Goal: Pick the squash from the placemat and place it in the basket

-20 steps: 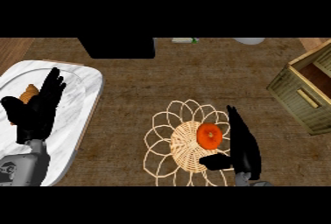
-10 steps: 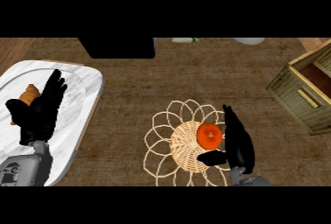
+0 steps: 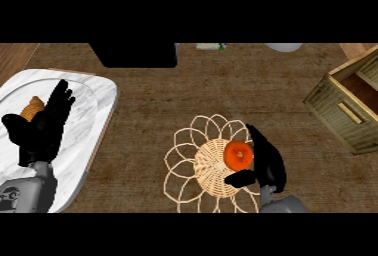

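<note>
A flat woven placemat with petal-shaped loops lies on the counter at lower centre. A round orange squash [image 3: 238, 154] lies on it, right of its middle. My right hand [image 3: 267, 161] is open at the squash's right side, fingers pointing away from me and bent left toward the squash, thumb stretched left below the squash. A white marble board [image 3: 92, 107] lies at the left. My left hand [image 3: 43, 130] hovers open over it, fingers up. A tan-orange item [image 3: 32, 107] on the board is partly hidden behind that hand.
A wooden crate [image 3: 345, 107] stands at the right edge. A black block [image 3: 133, 55] sits at the back, with a small item [image 3: 210, 46] and a white dish [image 3: 284, 47] along the far edge. Brown counter lies between board and placemat.
My right hand has shifted slightly left and closer to the orange squash on the placemat. The left hand has hardly moved.
</note>
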Robot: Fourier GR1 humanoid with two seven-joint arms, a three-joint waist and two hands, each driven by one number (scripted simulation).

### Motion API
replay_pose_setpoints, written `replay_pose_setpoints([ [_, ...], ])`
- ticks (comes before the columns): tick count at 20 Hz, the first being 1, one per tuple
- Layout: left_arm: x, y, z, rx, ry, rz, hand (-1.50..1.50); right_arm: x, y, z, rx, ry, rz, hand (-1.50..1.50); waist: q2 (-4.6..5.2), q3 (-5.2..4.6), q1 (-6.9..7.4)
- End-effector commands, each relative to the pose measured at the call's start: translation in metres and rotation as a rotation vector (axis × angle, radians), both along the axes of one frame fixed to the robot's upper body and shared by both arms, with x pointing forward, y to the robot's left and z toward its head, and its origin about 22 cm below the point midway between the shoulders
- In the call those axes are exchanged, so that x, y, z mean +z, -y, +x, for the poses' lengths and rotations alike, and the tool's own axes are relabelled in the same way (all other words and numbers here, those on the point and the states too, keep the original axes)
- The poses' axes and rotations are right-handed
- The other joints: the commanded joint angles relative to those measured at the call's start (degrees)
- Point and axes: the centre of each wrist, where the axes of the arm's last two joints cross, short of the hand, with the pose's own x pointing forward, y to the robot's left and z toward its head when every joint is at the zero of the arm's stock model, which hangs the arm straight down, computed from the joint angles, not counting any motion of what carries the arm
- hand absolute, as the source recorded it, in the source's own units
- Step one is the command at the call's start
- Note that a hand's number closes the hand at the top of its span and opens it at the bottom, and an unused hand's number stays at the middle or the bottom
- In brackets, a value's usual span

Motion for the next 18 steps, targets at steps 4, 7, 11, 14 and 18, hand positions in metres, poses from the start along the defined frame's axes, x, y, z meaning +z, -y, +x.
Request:
replay_pose_setpoints([
  [4, 0.013, -0.003, 0.004, 0.007, 0.005, 0.002, 0.00, -0.015, -0.017, -0.003, 0.162, -0.076, -0.072, 1.50, 0.35, 0.30, 0.29],
  [7, -0.006, 0.004, 0.005, -0.007, 0.009, -0.003, 0.00, -0.034, -0.016, -0.003, 0.127, -0.045, 0.047, 1.50, 0.53, 0.33, 0.44],
  [11, -0.001, 0.003, 0.000, 0.012, -0.002, -0.002, 0.00, -0.019, -0.020, -0.012, 0.152, -0.047, 0.017, 1.50, 0.35, 0.29, 0.11],
  [14, 0.005, 0.002, 0.005, -0.011, 0.019, -0.003, 0.00, -0.015, -0.022, 0.041, 0.032, -0.039, 0.014, 1.50, 0.67, 0.34, 1.23],
  [18, 0.020, 0.008, 0.016, -0.035, 0.021, -0.004, 0.00, 0.005, -0.031, 0.091, -0.090, -0.023, 0.004, 1.50, 1.11, 0.40, 2.74],
])
